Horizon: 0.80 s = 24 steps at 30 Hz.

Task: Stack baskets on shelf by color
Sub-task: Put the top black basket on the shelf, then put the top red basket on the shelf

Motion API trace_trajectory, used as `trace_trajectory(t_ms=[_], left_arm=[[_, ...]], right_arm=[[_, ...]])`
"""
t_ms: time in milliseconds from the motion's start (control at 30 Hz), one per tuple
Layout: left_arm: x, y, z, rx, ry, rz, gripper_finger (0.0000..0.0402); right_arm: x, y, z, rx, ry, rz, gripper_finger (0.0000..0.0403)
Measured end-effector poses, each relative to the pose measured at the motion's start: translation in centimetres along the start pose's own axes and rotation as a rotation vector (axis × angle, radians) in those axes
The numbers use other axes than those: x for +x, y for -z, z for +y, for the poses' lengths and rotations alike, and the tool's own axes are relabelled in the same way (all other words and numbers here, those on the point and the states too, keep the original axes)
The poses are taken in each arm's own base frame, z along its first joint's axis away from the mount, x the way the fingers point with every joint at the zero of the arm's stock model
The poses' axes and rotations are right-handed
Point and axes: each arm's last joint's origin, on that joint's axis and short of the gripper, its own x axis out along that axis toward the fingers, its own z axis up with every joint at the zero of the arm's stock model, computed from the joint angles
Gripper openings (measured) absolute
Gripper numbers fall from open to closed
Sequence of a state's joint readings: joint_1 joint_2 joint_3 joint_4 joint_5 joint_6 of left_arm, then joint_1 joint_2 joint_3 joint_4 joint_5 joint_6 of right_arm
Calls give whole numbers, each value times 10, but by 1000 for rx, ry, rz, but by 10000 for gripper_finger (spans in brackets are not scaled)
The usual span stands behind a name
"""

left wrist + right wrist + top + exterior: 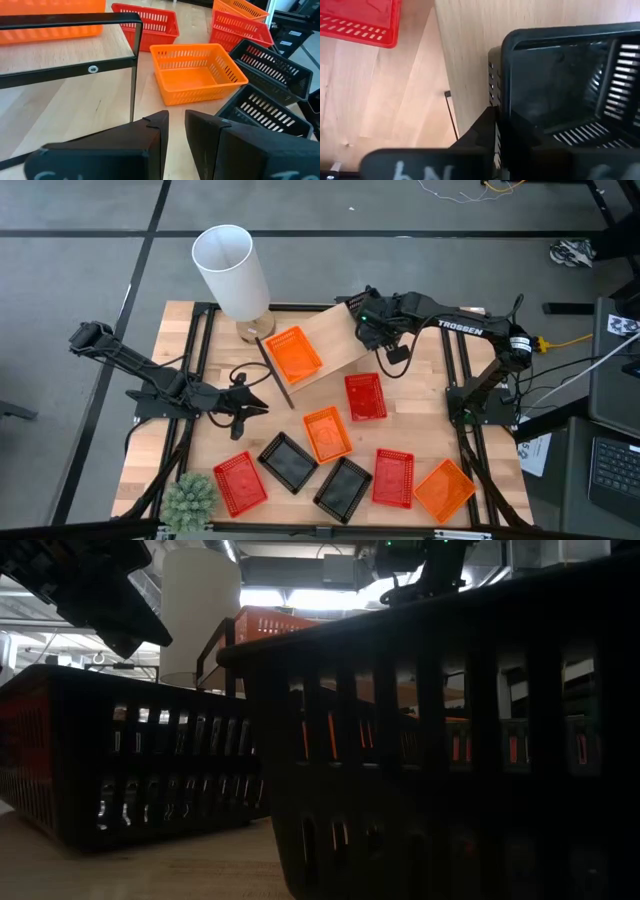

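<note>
High view: right gripper (372, 320) is hovering over the shelf (335, 340), which is carrying one orange basket (295, 353).
Right wrist view: fingers are clamping a black basket (570, 85) by its rim.
Left wrist view: left gripper (176, 131) is waiting, fingers slightly apart, empty.
Handling: light, stiff, thin mesh; likely best pinched at the rim.

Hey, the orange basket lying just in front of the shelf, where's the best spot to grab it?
Pinch one rim wall of the orange basket, probably coming from above. It sits upright and open, and its thin mesh wall suits the left gripper, which is open close by.
</note>
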<state>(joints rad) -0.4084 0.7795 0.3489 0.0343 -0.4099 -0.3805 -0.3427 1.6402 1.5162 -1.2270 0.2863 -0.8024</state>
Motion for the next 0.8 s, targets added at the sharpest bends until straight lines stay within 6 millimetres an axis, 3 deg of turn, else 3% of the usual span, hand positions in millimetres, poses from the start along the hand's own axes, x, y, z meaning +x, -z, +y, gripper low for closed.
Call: trace_trajectory(t_ms=[400, 633, 800], left_arm=[[0, 0, 0, 0, 0, 0, 57], [0, 0, 0, -1, -1, 0, 57], [0, 0, 0, -1, 0, -1, 57]], right_arm=[[-8, -6, 6, -23, -4, -5, 124], [-44, -15, 8, -36, 91, -13, 134], [-77, -16, 15, 243, 37, -77, 134]])
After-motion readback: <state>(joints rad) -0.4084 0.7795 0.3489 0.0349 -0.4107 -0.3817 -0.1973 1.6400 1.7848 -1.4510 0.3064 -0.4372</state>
